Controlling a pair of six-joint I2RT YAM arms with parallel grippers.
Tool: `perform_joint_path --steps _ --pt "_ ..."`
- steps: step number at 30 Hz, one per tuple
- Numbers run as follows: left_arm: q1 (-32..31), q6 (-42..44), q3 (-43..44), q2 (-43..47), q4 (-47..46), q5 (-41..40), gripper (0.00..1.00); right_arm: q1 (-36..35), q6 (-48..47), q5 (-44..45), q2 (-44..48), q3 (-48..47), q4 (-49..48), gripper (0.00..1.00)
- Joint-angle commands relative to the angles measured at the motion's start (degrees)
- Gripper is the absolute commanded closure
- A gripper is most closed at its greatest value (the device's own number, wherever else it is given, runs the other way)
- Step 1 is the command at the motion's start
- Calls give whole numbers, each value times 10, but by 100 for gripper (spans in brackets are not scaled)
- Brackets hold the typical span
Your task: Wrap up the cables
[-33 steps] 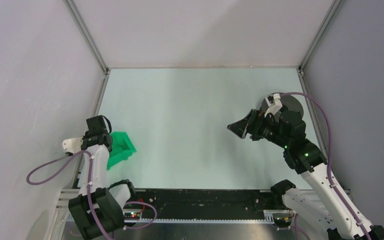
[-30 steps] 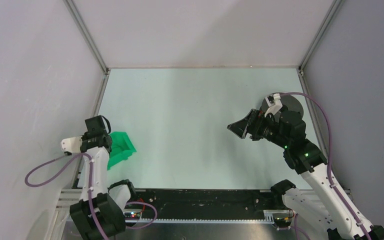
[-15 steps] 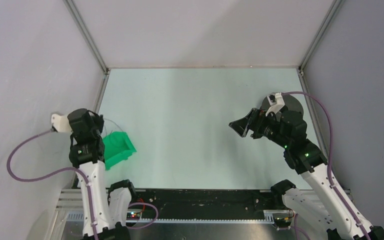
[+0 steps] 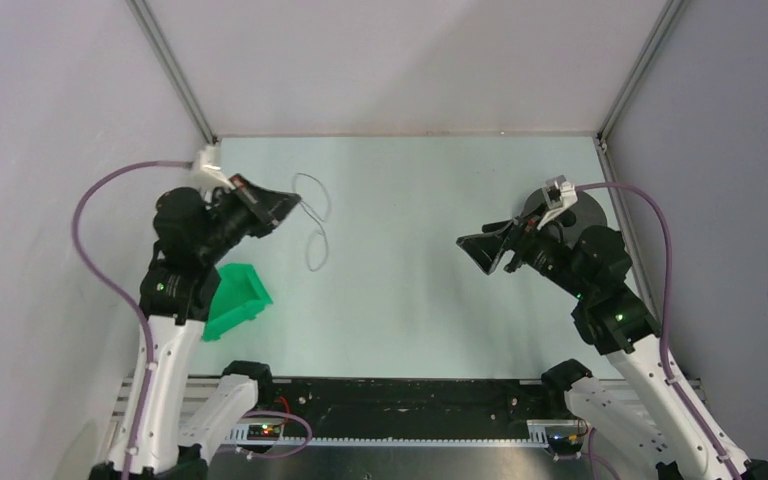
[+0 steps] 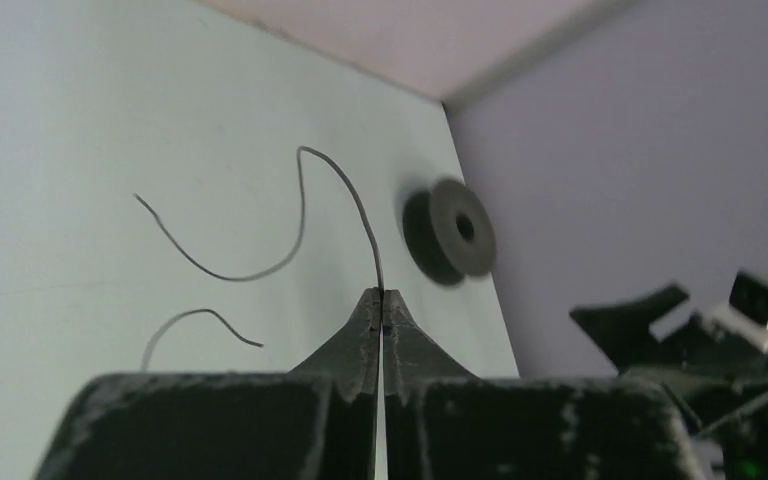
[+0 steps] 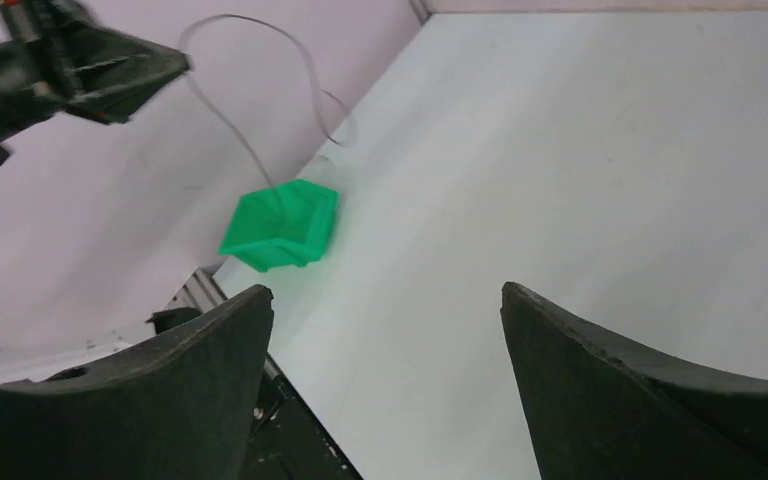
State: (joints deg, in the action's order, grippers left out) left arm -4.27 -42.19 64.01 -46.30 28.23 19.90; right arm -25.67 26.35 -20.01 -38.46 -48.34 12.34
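Observation:
A very thin black cable (image 4: 312,215) curls in the air right of my left gripper (image 4: 293,204), which is shut on it partway along. In the left wrist view the cable (image 5: 345,190) rises from the pinched fingertips (image 5: 381,293) and loops left. It also shows in the right wrist view (image 6: 250,150), hanging above the green bin (image 6: 280,228). A dark grey spool (image 4: 572,207) lies on the table at the right, behind my right gripper (image 4: 480,252), which is open and empty. The spool also shows in the left wrist view (image 5: 450,230).
A green bin (image 4: 232,298) sits at the table's left edge below my left arm. Grey walls close in the pale green table (image 4: 410,300) on three sides. A black rail (image 4: 410,405) runs along the near edge.
My left arm has risen from the green bin and swung up toward the far side and the middle of the table, drawing the thin cable out into the air. My right gripper has barely moved.

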Motion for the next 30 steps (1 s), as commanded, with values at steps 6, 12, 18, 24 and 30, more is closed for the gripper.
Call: perform_joint_path --steps 6,12,18,24,30 --pt "-163 69 -2 -58 -35 93 100 -133 -67 21 -62 -7 -92 11" --pt "-231 83 -3 -86 -45 103 100 -178 -5 133 -134 -3 -139 12" --pt "-266 81 -5 -92 -57 96 100 -185 38 195 -185 -1 -178 14" --pt "-275 71 -18 -74 -71 88 100 -186 44 169 -231 17 -225 16" --pt "-276 58 -38 -61 -84 76 100 -186 56 112 -292 31 -308 29"
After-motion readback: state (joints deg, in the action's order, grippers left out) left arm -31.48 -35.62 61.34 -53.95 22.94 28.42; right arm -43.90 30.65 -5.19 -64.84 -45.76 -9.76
